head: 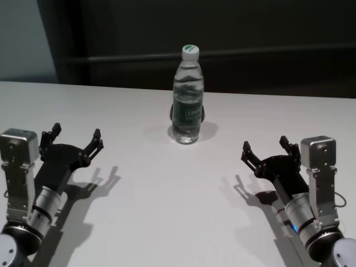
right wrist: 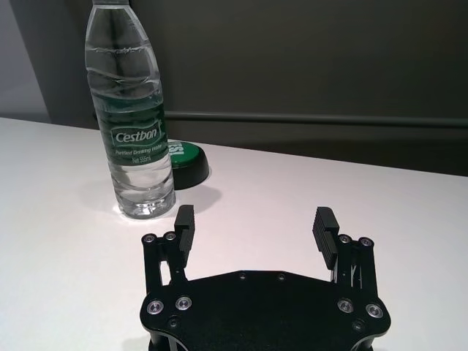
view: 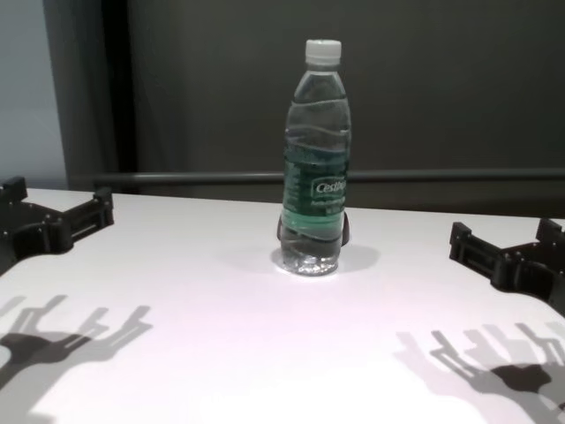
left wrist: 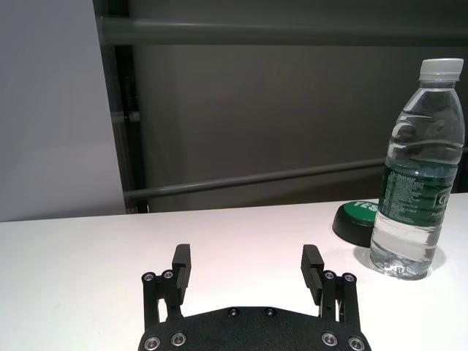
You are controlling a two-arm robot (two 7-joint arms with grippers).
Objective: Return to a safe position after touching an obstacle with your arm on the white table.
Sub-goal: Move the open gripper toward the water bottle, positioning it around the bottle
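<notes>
The obstacle, a tall clear water bottle (head: 187, 97) with a white cap and dark green label, stands upright near the middle of the white table (head: 167, 211). It also shows in the chest view as the bottle (view: 316, 168), and in both wrist views (left wrist: 418, 183) (right wrist: 135, 117). My left gripper (head: 75, 136) hovers open over the table's left side, well clear of the bottle. On the right side my right gripper (head: 266, 147) is open too, equally far from it. Nothing sits between either pair of fingers (left wrist: 180, 265) (right wrist: 323, 227).
A low black puck with a green top (right wrist: 183, 157) lies just behind the bottle, touching or nearly touching its base. The table's far edge (head: 267, 93) meets a dark wall with a horizontal rail.
</notes>
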